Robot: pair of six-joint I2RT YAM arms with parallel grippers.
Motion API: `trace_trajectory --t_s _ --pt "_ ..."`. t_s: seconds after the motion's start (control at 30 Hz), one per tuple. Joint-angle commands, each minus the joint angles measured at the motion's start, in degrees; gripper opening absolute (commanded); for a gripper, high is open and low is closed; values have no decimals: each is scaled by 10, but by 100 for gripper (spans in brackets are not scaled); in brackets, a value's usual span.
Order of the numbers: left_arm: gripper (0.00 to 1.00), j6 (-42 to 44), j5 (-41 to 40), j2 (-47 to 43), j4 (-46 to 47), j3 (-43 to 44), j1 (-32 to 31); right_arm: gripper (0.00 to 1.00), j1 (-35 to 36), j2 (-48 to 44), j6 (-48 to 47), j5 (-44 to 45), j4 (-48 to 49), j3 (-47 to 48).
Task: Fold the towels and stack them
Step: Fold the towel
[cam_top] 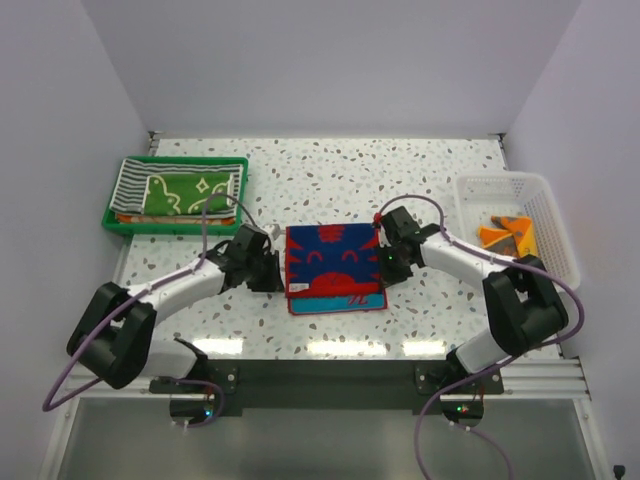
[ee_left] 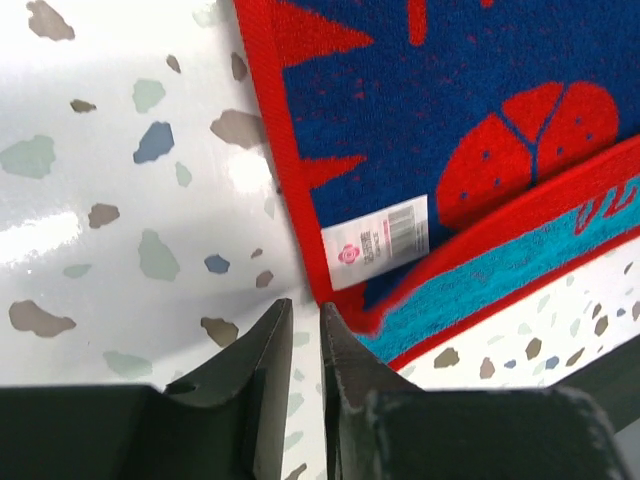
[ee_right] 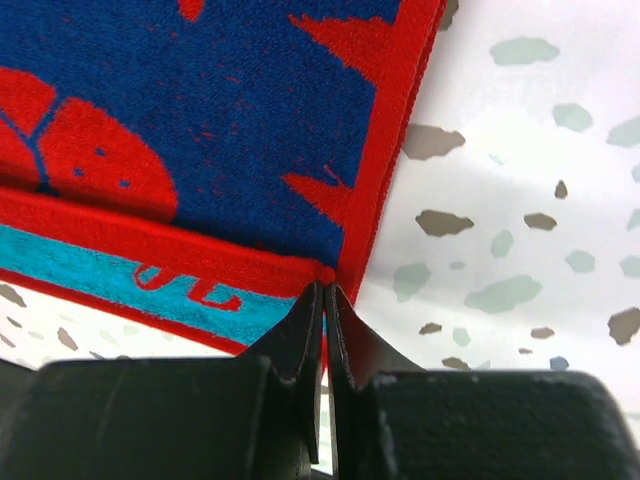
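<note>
From above you have one red-and-blue towel (cam_top: 335,268) lying flat in the middle of the worktop (cam_top: 430,180). One tray (cam_top: 112,222) sits at 10 o'clock from it, holding a striped towel (cam_top: 130,180) and a green towel (cam_top: 185,195). I cannot tell whether more lie beneath. One basket (cam_top: 540,190) at 3 o'clock holds one orange towel (cam_top: 507,233). Your two arms reach inward low over the worktop. The left arm (cam_top: 190,285) meets the middle towel's edge at 9 o'clock, the right arm (cam_top: 455,255) at 3 o'clock.

The left wrist view shows what the top view hides. The left fingers (ee_left: 262,380) stand a narrow gap apart with bare worktop showing between them. The towel's corner is just at the tip of one. One white label (ee_left: 378,240) lies near that corner, on a folded-over layer.

In the right wrist view the right fingers (ee_right: 290,350) are pressed together on the towel's red corner, a red sliver showing between them.
</note>
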Motion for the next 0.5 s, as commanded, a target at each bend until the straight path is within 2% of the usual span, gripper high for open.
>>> trace_trajectory --t_s 0.0,0.03,0.1,0.13,0.2,0.23,0.33,0.47 --pt "24 -7 5 -55 -9 -22 -8 5 0 -50 -5 9 -33 3" --pt "25 -12 14 -67 -11 -28 -8 7 3 -57 -2 2 -40 -3" --pt "28 -18 22 -101 -14 -48 -12 21 11 -77 4 -20 -47 -15" --pt "34 -25 31 -113 -14 -55 -12 26 14 -84 8 -24 -54 -21" --pt "40 -34 37 -149 -16 -74 -15 30 19 -106 16 -28 -65 -31" --pt "46 -42 44 -162 -16 -81 -17 32 18 -116 19 -28 -77 -43" --pt "56 -59 41 -205 -21 -95 -18 34 20 -159 29 -27 -93 -55" --pt "57 -79 30 -206 -20 -85 -17 35 20 -195 34 -8 -84 -40"
